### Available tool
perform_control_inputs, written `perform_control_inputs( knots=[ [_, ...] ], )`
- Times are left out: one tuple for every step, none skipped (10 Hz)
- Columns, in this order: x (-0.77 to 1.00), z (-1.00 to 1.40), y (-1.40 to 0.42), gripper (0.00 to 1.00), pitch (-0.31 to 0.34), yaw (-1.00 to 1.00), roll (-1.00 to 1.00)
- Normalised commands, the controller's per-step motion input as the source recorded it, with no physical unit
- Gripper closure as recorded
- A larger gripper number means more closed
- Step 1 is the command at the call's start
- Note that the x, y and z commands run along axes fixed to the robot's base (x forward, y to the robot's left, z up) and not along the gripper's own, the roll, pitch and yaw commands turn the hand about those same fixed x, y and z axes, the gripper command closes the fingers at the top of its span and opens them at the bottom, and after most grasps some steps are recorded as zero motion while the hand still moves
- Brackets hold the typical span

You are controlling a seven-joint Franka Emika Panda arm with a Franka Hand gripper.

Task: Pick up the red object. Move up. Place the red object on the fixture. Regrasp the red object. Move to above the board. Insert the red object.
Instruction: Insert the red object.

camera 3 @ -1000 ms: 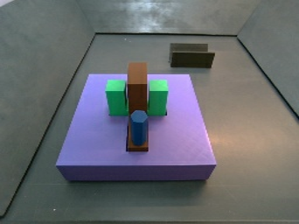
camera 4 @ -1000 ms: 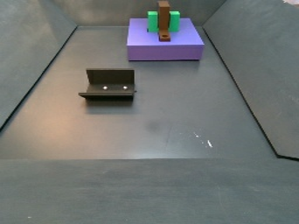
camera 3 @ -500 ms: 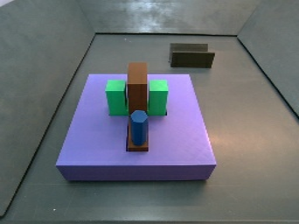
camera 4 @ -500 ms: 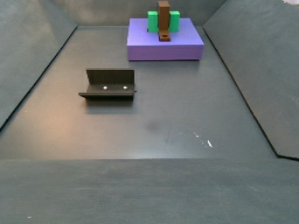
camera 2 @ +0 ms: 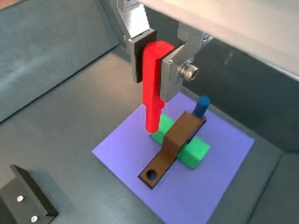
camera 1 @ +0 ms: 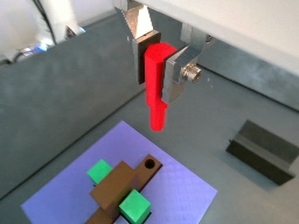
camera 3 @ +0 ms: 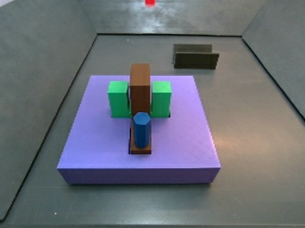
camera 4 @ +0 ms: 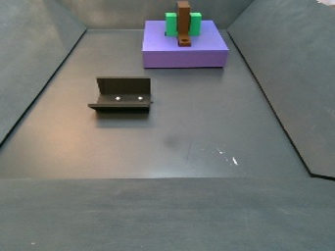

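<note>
Wrist views both show the gripper (camera 1: 160, 63) clamped on the red object (camera 1: 156, 87): flat silver fingers (camera 1: 140, 31) with dark pads press its upper end from either side, and the peg hangs straight down past the fingertips. Same grip from the opposite angle, gripper (camera 2: 156, 63), red object (camera 2: 153, 92).

Below the peg lies the board (camera 1: 177, 188), a purple slab on the grey floor, carrying green blocks (camera 1: 135, 205), a brown upright bar (camera 1: 121, 184) with a round hole near one end, and a blue cylinder (camera 2: 201, 107). The fixture (camera 1: 267, 150) sits apart from the board on the floor.

Hidden or cut off: in a side view only a small red tip (camera 3: 150, 3) shows at the upper frame edge; gripper and arm are out of that frame. The fixture (camera 3: 195, 57) stands behind the board (camera 3: 141, 147) there. In a side view with the fixture (camera 4: 121, 94) nearer the camera and the board (camera 4: 185, 47) at the far end, neither gripper nor peg is visible.

Change: half a second ago that red tip was not in the side view; board and fixture are unmoved.

No readable writing or labels anywhere.
</note>
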Motion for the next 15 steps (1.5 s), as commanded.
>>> perform_control_inputs(
  knots=[
    [0.04, -0.39, 0.29, 1.0, -0.187, -0.18, -0.35],
    [0.01, -0.45, 0.13, 1.0, -0.227, -0.14, -0.3],
    [0.02, -0.56, 0.0, 1.0, -0.241, -0.09, -0.2],
    [0.0, -0.63, 0.0, 1.0, -0.256, -0.09, -0.13],
    [-0.01, -0.73, 0.0, 1.0, -0.259, -0.07, -0.05],
    [0.0, -0.76, 0.0, 1.0, -0.163, -0.11, -0.06],
    [0.0, -0.59, 0.0, 1.0, 0.0, -0.18, 0.0],
    [0.0, -0.53, 0.0, 1.0, 0.024, -0.19, 0.01],
    [-0.08, -0.35, 0.03, 1.0, 0.146, -0.35, 0.03],
    [-0.08, -0.28, 0.0, 1.0, 0.119, -0.34, 0.0],
    [0.0, -0.24, 0.0, 1.0, 0.081, -0.26, 0.0],
    [0.0, -0.21, 0.0, 1.0, 0.069, -0.24, 0.0],
    [0.0, -0.21, 0.0, 1.0, 0.083, -0.24, 0.0],
    [-0.03, -0.21, 0.04, 1.0, 0.101, -0.26, 0.0],
    [-0.05, -0.19, 0.05, 1.0, 0.067, -0.15, 0.0]
  ],
)
